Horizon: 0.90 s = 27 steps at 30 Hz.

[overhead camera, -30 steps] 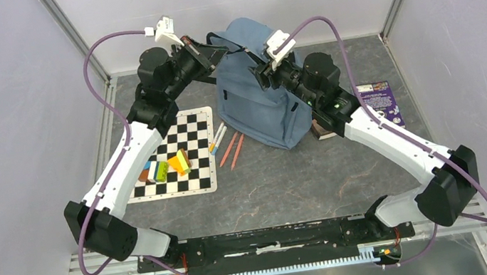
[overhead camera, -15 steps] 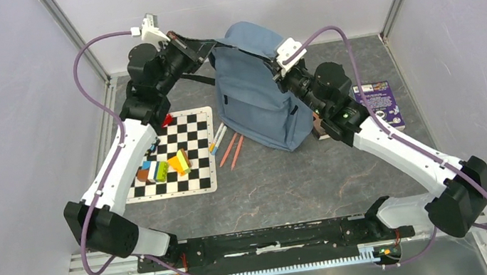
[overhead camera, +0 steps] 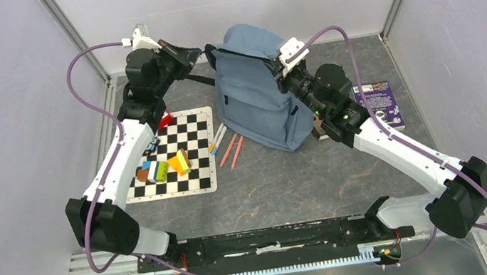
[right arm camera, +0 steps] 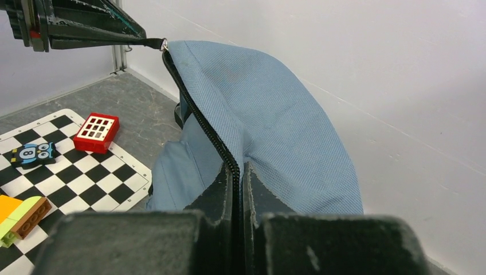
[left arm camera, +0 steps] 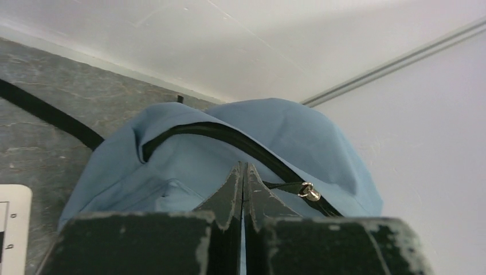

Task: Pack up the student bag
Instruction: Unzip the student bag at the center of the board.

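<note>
A black-and-white chequered mat (overhead camera: 183, 135) lay flat on the grey marbled counter (overhead camera: 290, 181). On its near part sat a cluster of coloured blocks (overhead camera: 162, 169), orange, yellow, green, blue and brown, touching one another. A small red keypad-like piece (right arm camera: 96, 132) rested at the mat's far edge, with a little dark owl-faced item (right arm camera: 32, 153) near it. Just right of the mat lay two orange-pink pencils (overhead camera: 232, 150) and two pale pens (overhead camera: 218, 137). A purple book (overhead camera: 379, 102) lay flat, well apart to the right.
</note>
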Tool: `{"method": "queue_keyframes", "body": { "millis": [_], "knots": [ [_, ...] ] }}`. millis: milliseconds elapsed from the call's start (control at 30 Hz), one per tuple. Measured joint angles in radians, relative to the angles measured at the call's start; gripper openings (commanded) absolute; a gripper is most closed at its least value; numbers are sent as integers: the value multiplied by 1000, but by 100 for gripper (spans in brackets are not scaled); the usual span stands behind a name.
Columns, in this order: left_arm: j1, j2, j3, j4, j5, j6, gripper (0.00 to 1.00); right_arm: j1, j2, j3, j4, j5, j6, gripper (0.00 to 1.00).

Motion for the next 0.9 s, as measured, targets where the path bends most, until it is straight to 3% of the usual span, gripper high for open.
{"method": "queue_keyframes", "body": {
  "millis": [400,900],
  "knots": [
    [79,93,-20,43,-22,0,2,0,-11,-4,-1,34,6,0],
    [85,256,-92,92,27,25,2,0,-12,-3,5,46,21,0]
  ]
}}
